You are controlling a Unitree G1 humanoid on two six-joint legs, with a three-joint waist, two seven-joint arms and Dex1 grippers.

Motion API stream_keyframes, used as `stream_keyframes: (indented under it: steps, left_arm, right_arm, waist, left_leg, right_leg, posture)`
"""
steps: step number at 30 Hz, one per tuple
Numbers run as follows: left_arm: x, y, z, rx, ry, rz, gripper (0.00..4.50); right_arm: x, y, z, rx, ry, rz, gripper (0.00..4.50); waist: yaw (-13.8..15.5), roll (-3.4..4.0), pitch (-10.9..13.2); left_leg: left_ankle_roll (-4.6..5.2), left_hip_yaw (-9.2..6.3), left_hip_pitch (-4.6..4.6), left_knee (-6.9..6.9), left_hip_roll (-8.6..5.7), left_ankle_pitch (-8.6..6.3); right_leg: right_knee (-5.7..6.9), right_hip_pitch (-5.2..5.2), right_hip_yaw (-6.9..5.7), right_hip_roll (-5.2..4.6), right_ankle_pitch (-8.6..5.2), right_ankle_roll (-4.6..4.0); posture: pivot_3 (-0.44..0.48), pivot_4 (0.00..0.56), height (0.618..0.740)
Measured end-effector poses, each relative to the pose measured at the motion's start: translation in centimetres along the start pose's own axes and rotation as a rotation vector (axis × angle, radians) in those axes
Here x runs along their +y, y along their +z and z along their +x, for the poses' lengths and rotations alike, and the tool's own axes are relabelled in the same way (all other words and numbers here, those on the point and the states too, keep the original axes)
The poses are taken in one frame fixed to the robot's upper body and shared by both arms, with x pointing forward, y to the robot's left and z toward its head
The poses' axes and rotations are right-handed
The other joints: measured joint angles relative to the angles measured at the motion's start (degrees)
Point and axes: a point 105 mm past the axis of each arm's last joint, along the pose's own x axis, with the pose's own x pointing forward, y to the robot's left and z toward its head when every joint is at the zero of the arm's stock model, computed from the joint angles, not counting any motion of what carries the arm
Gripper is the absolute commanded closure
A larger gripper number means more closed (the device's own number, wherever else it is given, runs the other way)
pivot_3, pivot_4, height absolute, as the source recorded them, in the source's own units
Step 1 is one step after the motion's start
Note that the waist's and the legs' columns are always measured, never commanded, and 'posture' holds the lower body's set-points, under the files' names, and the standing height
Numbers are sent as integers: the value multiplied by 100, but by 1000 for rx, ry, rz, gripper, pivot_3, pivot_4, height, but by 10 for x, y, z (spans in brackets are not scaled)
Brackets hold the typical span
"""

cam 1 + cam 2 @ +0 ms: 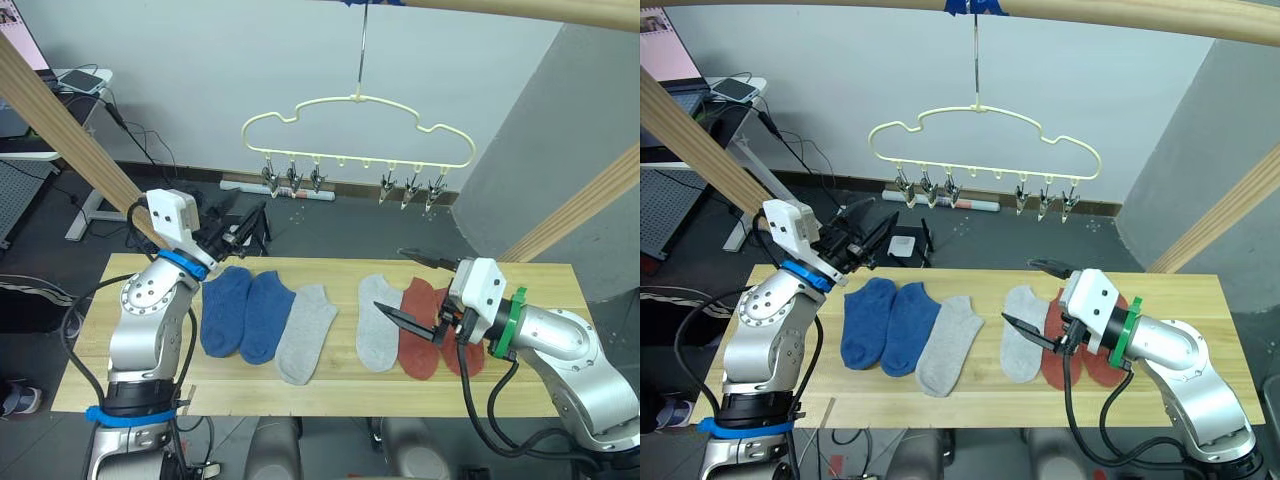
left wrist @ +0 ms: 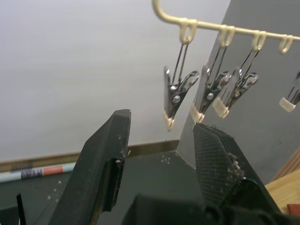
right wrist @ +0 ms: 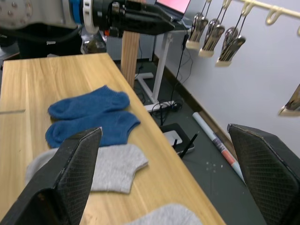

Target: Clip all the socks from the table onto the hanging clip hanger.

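Right gripper [image 1: 412, 290]: fingers spread wide, nothing between them. It hovers high over the inner rust red sock [image 1: 418, 331], tips pointing toward the table's middle. Judgement: this posture suits a descent onto one of the nearest socks; no grasp has begun.

Left gripper [image 1: 865, 232]: fingers parted to a moderate gap, empty. It is raised at the far left edge of the table [image 1: 330, 395], aimed up toward the clip hanger [image 1: 357, 126]. In the left wrist view the left-hand group of metal clips [image 2: 206, 91] sits just beyond the fingertips, not touching. Judgement: this arm seems staged to work a clip while the other brings a sock.

Socks, all six flat on the table in a row: two blue socks [image 1: 243, 312] side by side at left, a light grey sock [image 1: 305, 333] touching them, a gap, then a second grey sock [image 1: 378, 323], then the rust red pair, the outer red sock [image 1: 1095, 361] partly under the right arm.

Holder contents: the hanger hangs by its hook from the wooden pole [image 1: 540, 10] overhead; two groups of three clips, every one bare. Judgement: task not started in terms of socks hung.
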Motion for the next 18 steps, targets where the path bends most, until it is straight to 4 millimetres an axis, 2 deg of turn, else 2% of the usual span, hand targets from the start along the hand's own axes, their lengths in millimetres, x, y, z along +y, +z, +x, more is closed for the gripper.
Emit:
stream_keyframes:
  steps: [3,8,18]
  left_arm:
    - [-3,-1,7,-17,4,-7,2141]
    - [-1,11,21,-75,19,-9,2141]
    - [2,12,34,-86,18,-24,2141]
  right_arm:
    - [1,10,5,-30,19,-2,0]
    - [1,19,9,-44,12,1,0]
    - [-1,17,10,-32,-4,23,0]
  waist:
    - [-1,-1,6]
    - [-7,-1,8]
    - [-22,-3,28]
  left_leg:
    - [0,-4,-2,0,0,0]
    - [0,-4,-6,0,-1,0]
    - [0,-7,-10,0,-1,0]
  right_leg:
    - [0,-1,-3,1,0,0]
    - [-2,-1,-3,0,0,0]
    - [-3,-4,-8,1,0,1]
  posture:
    - [-194,338,732]
    - [-208,340,732]
    - [-218,343,732]
